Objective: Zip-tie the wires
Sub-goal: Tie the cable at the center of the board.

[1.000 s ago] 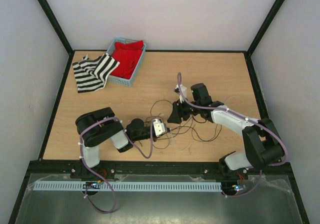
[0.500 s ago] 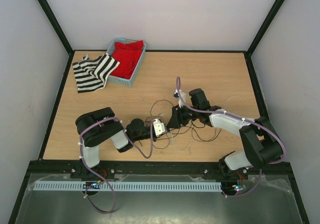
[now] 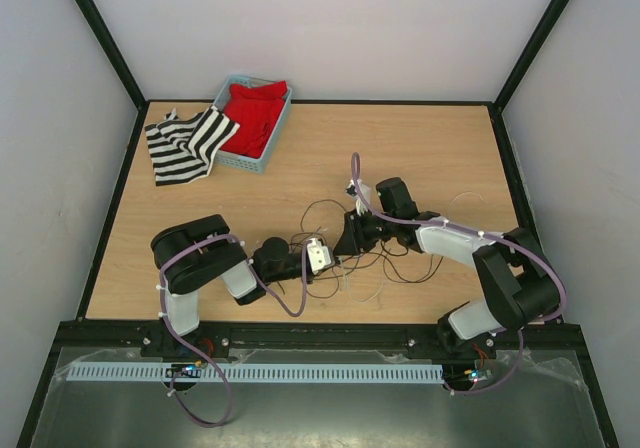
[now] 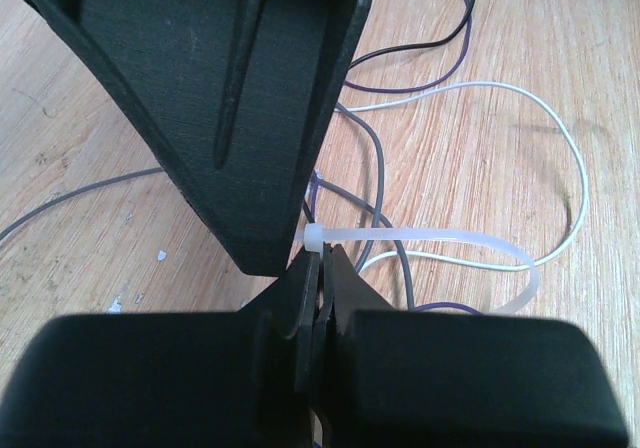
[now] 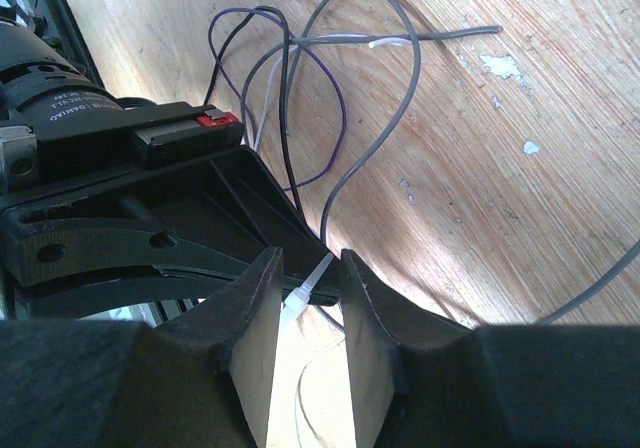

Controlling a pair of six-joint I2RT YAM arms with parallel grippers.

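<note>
right claw (image 5: 305,268) closer, astride zip tie (image 4: 430,236)

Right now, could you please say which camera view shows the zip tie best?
The left wrist view: the zip tie shows loop and head clearly at the left fingers. The right wrist view shows only its end between the right fingers; the top external view barely resolves it.

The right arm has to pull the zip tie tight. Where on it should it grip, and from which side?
Probably best to take the short free end of the zip tie that sticks out past the shut left gripper, coming in end-on from the right. That end is thin and straight, and it lies between the open jaws of the right gripper.
</note>
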